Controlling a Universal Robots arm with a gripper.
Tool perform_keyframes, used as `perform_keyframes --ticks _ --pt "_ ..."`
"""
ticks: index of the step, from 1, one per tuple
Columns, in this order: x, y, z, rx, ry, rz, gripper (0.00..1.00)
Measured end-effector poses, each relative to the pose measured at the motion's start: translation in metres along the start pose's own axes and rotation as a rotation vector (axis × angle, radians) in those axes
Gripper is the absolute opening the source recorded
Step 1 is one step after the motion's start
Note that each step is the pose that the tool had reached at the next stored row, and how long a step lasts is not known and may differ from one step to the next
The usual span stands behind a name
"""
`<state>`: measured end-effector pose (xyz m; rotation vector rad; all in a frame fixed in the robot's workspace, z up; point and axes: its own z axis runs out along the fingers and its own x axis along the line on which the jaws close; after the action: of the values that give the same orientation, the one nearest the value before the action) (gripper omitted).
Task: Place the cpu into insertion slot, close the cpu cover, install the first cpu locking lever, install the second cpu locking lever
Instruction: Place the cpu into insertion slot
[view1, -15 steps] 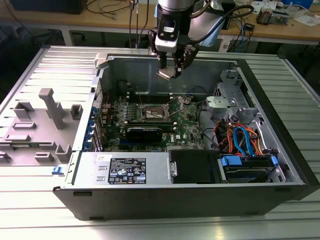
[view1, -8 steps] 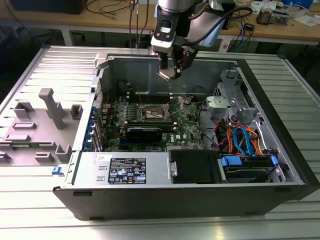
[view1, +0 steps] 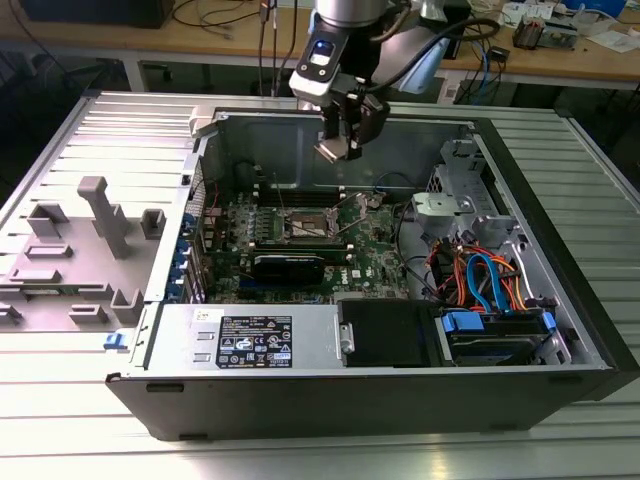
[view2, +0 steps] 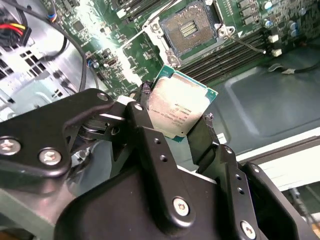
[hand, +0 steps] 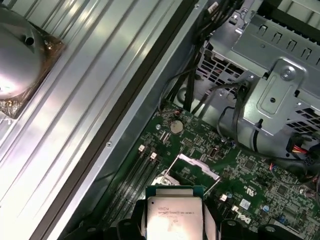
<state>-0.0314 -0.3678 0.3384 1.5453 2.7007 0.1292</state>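
My gripper (view1: 338, 143) hangs above the open computer case, shut on the cpu (view2: 180, 107), a flat square chip with a silver-grey top. In both wrist views the black fingers (view2: 141, 116) press on opposite edges of the chip (hand: 175, 216). Below it on the green motherboard lies the insertion slot (view2: 192, 27), uncovered, with its dark centre showing (view1: 310, 223). The cpu cover (hand: 197, 167) stands tilted up at the slot's edge. A thin wire locking lever (view2: 246, 44) sticks out beside the slot. The chip is well above the board and touches nothing else.
Long black memory slots (view2: 227, 55) run beside the socket. A metal drive cage (hand: 280, 85) with orange and blue cables (view1: 480, 275) fills the case at the exterior view's right. A power supply (view1: 255, 338) sits at the front. Grey fixtures (view1: 100, 215) stand outside the case on the exterior view's left.
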Motion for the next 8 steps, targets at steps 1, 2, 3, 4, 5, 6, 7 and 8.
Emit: perform_keyframes --ticks 1,2,3,4,5,6,7,8 --pt "0.0 0.0 0.0003 -0.0002 -0.0011 0.013 0.54" --pt "0.0 0.0 0.0005 -0.0003 -0.0024 0.027 0.54" --pt "0.0 -0.0001 0.0012 -0.0007 -0.0044 0.051 0.54" --pt "0.0 -0.0001 0.0016 -0.001 -0.0053 0.061 0.54" --pt "0.0 -0.0001 0.002 -0.0012 -0.0061 0.071 0.54" --pt "0.0 -0.0002 0.0025 -0.0014 -0.0071 0.083 0.54" --pt "0.0 -0.0002 0.0029 -0.0016 -0.008 0.093 0.54" --pt "0.0 -0.0003 0.0034 -0.0017 -0.0089 0.104 0.54"
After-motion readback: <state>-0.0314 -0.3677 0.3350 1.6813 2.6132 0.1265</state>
